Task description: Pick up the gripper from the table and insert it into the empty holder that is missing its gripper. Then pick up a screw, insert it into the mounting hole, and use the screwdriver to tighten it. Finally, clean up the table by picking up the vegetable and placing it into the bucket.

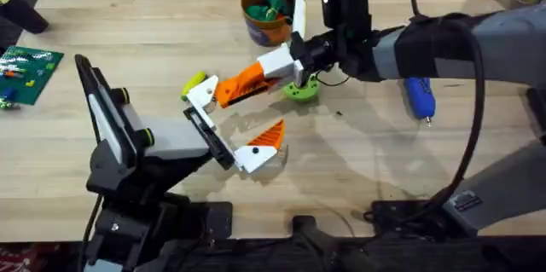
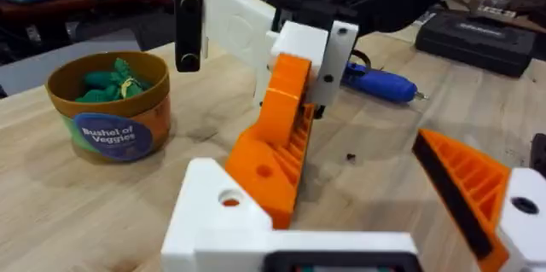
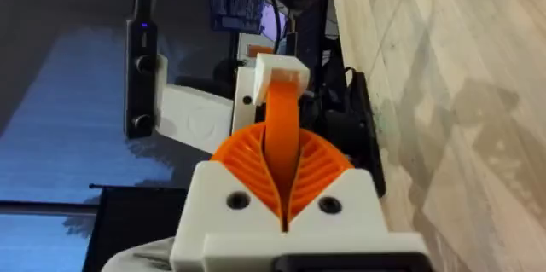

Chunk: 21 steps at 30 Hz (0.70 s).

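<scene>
The right tool (image 1: 294,63) grasps the gripper (image 1: 243,84), seemingly touching the holder (image 1: 205,131), near the bucket (image 1: 266,9). The left tool (image 1: 247,148) is spread, released. The screwdriver (image 1: 420,97) lies on the worktop (image 1: 153,33).

Table (image 1: 153,33): pale wood planks, grain running side to side, soft shadows on the near part.
Green board (image 1: 26,72): lies at the table's far left edge (small coloured bits on it).
Black case (image 2: 478,37): sits on the table behind the work area, in the left wrist view.
Dark side table (image 2: 60,3): beyond the wooden top, cluttered with small items.
Light: even, from above.
</scene>
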Tool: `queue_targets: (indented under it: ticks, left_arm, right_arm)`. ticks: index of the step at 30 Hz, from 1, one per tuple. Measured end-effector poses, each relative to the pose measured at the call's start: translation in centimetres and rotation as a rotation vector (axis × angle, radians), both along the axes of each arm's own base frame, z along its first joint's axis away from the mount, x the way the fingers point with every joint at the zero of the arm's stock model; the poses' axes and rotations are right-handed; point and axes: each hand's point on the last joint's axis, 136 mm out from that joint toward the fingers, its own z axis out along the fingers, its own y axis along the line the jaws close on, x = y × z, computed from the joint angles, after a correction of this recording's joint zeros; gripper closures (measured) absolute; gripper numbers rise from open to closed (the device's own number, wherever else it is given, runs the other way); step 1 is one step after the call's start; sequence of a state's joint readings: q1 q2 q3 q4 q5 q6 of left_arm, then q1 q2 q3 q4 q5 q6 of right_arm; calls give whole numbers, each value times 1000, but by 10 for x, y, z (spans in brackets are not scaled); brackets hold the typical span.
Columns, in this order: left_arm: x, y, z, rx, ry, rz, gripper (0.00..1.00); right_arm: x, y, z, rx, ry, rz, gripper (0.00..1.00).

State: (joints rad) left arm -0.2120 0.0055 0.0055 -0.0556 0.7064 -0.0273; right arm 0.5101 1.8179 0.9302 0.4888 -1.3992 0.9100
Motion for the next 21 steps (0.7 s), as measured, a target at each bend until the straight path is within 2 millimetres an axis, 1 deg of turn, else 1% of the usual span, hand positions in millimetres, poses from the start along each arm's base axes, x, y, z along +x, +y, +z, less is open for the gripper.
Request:
queue_targets:
  ticks: [21]
  left_arm:
    - [4, 4, 0, 0, 0, 25, 14]
  right_arm:
    - [-3, 8, -1, 23, -86, 3, 987]
